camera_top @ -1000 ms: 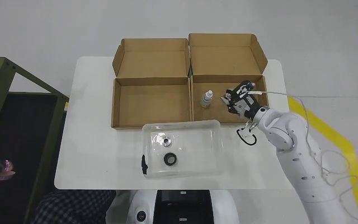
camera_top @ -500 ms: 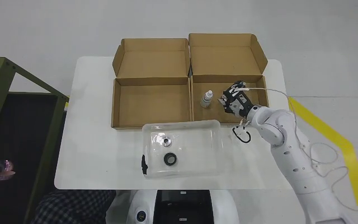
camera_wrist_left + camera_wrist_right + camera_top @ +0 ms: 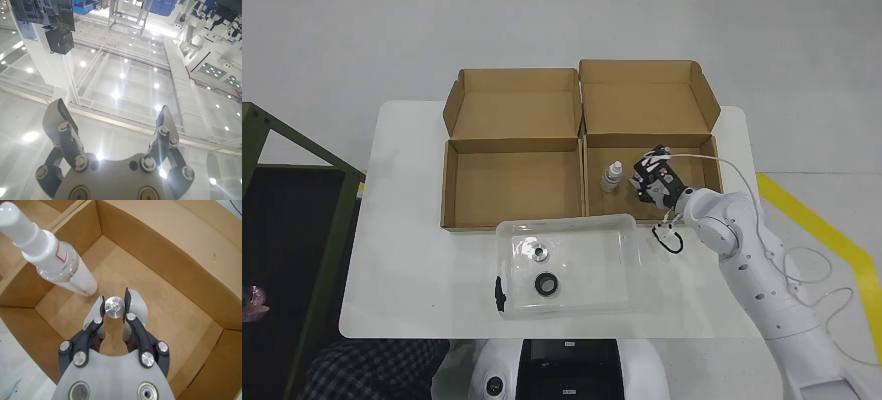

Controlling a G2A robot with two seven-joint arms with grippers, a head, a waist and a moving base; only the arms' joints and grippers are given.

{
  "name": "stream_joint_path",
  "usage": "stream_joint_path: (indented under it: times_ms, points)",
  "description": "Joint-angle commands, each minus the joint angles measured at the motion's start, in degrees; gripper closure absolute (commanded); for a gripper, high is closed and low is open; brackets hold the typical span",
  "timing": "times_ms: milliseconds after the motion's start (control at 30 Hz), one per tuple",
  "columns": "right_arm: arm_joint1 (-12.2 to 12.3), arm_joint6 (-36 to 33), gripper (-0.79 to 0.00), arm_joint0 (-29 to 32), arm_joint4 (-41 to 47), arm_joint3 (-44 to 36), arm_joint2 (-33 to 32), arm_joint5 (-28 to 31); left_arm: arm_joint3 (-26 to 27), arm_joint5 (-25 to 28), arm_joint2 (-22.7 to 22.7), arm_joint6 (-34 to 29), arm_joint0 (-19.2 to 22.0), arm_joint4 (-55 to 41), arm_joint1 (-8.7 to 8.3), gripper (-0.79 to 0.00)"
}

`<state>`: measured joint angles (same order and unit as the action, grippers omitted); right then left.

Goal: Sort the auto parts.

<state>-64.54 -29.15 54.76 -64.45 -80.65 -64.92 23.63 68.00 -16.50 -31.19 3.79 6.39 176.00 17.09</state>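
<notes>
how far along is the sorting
Done: a bottle stands in the right box. In hand: the right hand grips a disc inside that box, not yet released. Left: a ring and a silver part sit in the tray.

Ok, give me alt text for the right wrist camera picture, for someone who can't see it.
The right pincer grips a small round silver metal part between its fingers inside an open cardboard box. Close beside it, a clear bottle with a white cap stands on the box floor.
</notes>
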Motion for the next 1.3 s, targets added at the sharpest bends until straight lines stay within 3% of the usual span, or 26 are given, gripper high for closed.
stream_joint_path:
  times_ms: [0,633,1267]
  points:
    - [-0.1,-0.2,-0.083,-0.2,-0.3,0.1,0.2,-0.1,0.0,0.0,0.0,0.0,0.0,0.0,0.00,-0.785]
    - [-0.2,-1.6,-0.265,-0.1,-1.1,-1.4,0.2,0.3,0.0,0.0,0.0,0.0,0.0,0.0,0.00,-0.785]
    - [2.2,-4.5,-0.320,8.8,-3.2,-20.5,-8.6,5.1,0.0,0.0,0.0,0.0,0.0,0.0,0.00,-0.785]
